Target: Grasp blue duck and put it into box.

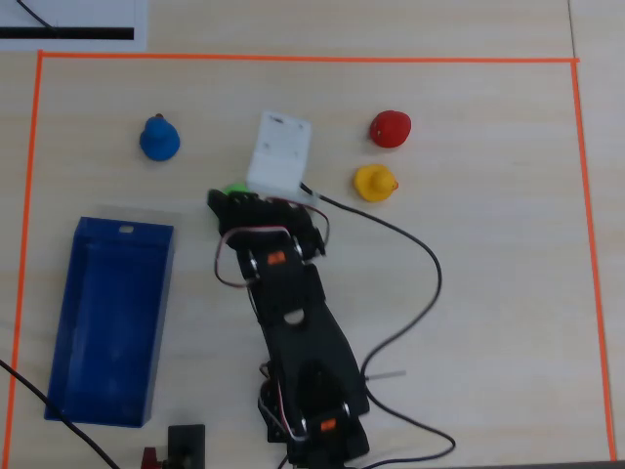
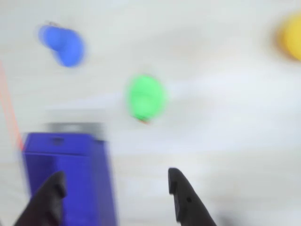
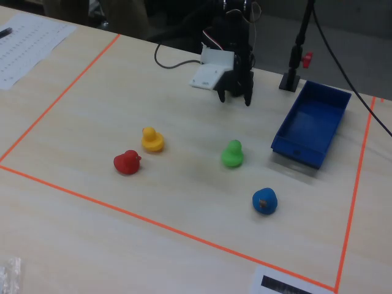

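The blue duck [image 1: 158, 138] stands alone on the table at the upper left of the overhead view; it shows blurred at the upper left of the wrist view [image 2: 62, 43] and near the front in the fixed view [image 3: 264, 201]. The dark blue box [image 1: 109, 319] lies empty at the lower left of the overhead view and at the right of the fixed view [image 3: 311, 122]. My gripper [image 2: 115, 183] is open and empty, raised above the table, well short of the blue duck, with the box corner [image 2: 70, 179] under its left finger.
A green duck [image 2: 145, 97] sits ahead of the gripper, half hidden by the arm in the overhead view [image 1: 233, 190]. A red duck [image 1: 391, 128] and a yellow duck [image 1: 375, 182] stand at the right. Orange tape [image 1: 293, 58] frames the work area. A cable [image 1: 410, 293] trails right of the arm.
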`<act>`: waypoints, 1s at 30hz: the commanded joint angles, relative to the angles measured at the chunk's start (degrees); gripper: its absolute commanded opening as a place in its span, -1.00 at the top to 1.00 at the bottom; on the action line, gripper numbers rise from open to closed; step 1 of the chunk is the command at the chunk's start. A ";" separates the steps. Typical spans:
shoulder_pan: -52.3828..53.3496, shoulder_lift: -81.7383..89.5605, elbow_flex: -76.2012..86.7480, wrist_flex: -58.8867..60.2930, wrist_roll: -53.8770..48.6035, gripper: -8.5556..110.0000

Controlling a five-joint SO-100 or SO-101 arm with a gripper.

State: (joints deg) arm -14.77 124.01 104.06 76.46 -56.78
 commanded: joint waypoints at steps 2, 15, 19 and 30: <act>-5.19 -35.60 -37.53 0.62 2.81 0.28; -8.35 -79.72 -80.33 3.52 3.16 0.22; -9.58 -84.37 -84.11 3.43 3.69 0.22; -11.43 -93.16 -88.24 0.00 5.19 0.24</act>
State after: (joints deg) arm -25.14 30.23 18.02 78.93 -52.38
